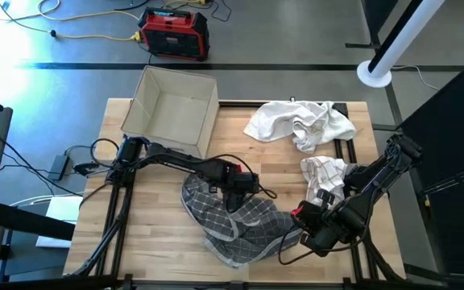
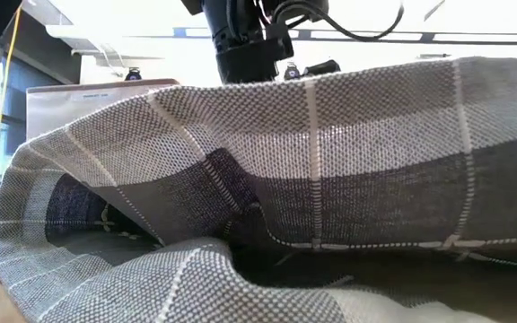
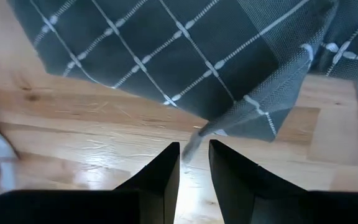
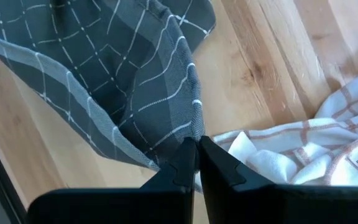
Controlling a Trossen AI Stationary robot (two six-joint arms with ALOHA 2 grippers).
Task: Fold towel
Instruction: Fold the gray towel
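Grey checked towel (image 1: 240, 221) lay crumpled on wooden table (image 1: 159, 242), near front edge, between both arms. Left gripper (image 3: 194, 149) hovered over towel's upper part, fingers slightly apart, one loose corner just ahead of tips. Right gripper (image 4: 196, 148) pinched shut on towel's hem at its right end. Beside it, white cloth with orange stripes (image 4: 303, 149), label partly readable, seemingly "Figmint". Cardboard box (image 1: 171, 109) stood at table's far left.
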